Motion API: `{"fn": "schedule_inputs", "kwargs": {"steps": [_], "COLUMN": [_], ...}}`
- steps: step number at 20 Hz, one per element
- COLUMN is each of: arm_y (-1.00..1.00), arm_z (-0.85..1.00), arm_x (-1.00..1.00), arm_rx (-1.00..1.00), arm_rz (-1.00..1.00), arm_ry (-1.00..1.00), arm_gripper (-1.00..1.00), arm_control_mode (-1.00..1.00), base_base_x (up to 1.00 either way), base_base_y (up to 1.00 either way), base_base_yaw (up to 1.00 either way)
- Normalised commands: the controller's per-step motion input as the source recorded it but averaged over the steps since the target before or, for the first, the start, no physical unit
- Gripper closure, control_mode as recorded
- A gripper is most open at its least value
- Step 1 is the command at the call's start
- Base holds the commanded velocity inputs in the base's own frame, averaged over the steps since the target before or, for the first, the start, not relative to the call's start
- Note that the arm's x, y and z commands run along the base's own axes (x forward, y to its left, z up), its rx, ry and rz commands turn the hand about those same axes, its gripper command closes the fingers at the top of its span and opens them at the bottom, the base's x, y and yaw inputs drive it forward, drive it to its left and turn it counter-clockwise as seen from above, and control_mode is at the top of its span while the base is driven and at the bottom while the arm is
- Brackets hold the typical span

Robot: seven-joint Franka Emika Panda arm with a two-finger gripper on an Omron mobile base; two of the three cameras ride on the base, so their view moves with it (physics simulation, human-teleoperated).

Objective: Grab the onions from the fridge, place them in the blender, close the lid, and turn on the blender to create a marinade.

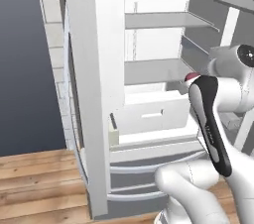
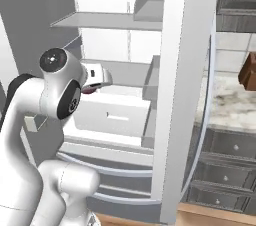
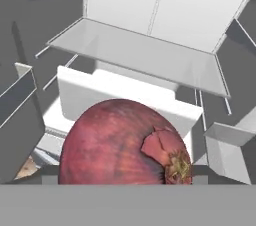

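The fridge [image 1: 99,94] stands open, and the white arm reaches into it. I can see white shelves [image 1: 154,20] and a white drawer [image 1: 149,114] inside.

In the hand view, a red onion [image 3: 120,142] sits big and close at 6 o'clock. Its rough root end [image 3: 175,162] points toward 4 o'clock. The drawer [image 3: 125,95] is just behind it, toward 12 o'clock, and a flat shelf [image 3: 140,52] lies higher up.

In the left base view, a bit of red onion [image 1: 190,77] peeks out at about 2 o'clock, right by the arm's dark part, in front of the middle shelf. In the right base view, the onion [image 2: 90,89] shows as a dark red bit under the white hand, at about 10 o'clock, above the drawer [image 2: 112,115].

The jaws are closed on the onion and hold it.

A counter [image 2: 227,105] with dark drawers [image 2: 225,150] stands at 3 o'clock in the right base view.
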Motion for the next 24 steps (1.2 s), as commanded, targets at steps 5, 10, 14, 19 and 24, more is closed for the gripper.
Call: {"fn": "schedule_inputs", "kwargs": {"steps": [5,10,14,19,24], "arm_y": [0.00,0.00,0.00,0.00,0.00], "arm_z": [0.00,0.00,0.00,0.00,0.00], "arm_x": [0.00,0.00,0.00,0.00,0.00], "arm_rx": [0.00,0.00,0.00,0.00,0.00], "arm_rz": [0.00,0.00,0.00,0.00,0.00], "arm_ry": [0.00,0.00,0.00,0.00,0.00], "arm_gripper": [1.00,1.00,1.00,1.00,1.00], "arm_control_mode": [1.00,1.00,1.00,1.00,1.00], "base_base_x": [-0.77,-0.24,0.00,0.00,0.08], "base_base_y": [-0.01,0.21,0.54,0.55,0.55], "base_base_yaw": [0.22,0.51,0.72,0.77,0.72]}}
